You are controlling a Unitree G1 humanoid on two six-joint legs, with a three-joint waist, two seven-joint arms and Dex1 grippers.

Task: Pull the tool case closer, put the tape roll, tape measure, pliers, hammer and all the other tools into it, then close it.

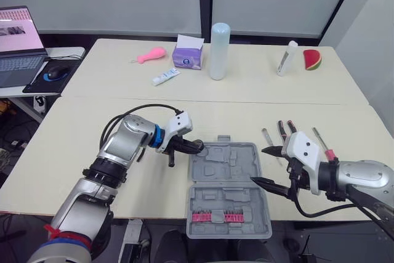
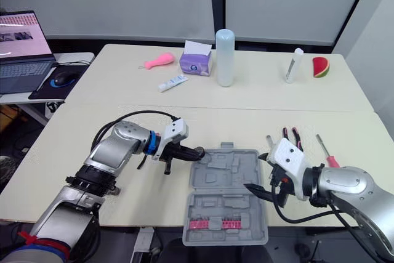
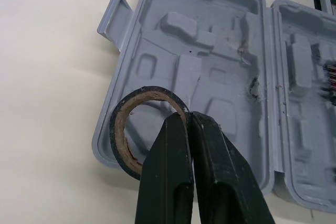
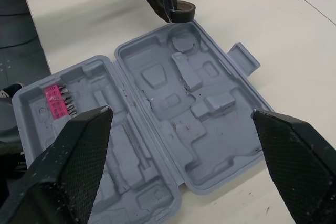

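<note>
Grey moulded plastic on the tool case [image 3: 210,72], matt and a little scuffed in its recesses. The tape roll [image 3: 118,145] shows black, faintly shiny tape over a brown cardboard core. On the left gripper [image 3: 188,120] the fingers [image 3: 170,182] look smooth, satin-black; on the right gripper [image 4: 181,113] the fingers [image 4: 79,156] carry a rough, dimpled black texture. The table [image 3: 47,77] is pale, smooth and matt.

Left arm bent at the elbow, forearm reaching inward, left hand [image 1: 197,147] low with both fingers pinched tight on the tape roll [image 3: 119,142]. Right forearm reaches in from the right, right hand [image 1: 266,165] spread wide, fingers [image 4: 79,166] well apart.
</note>
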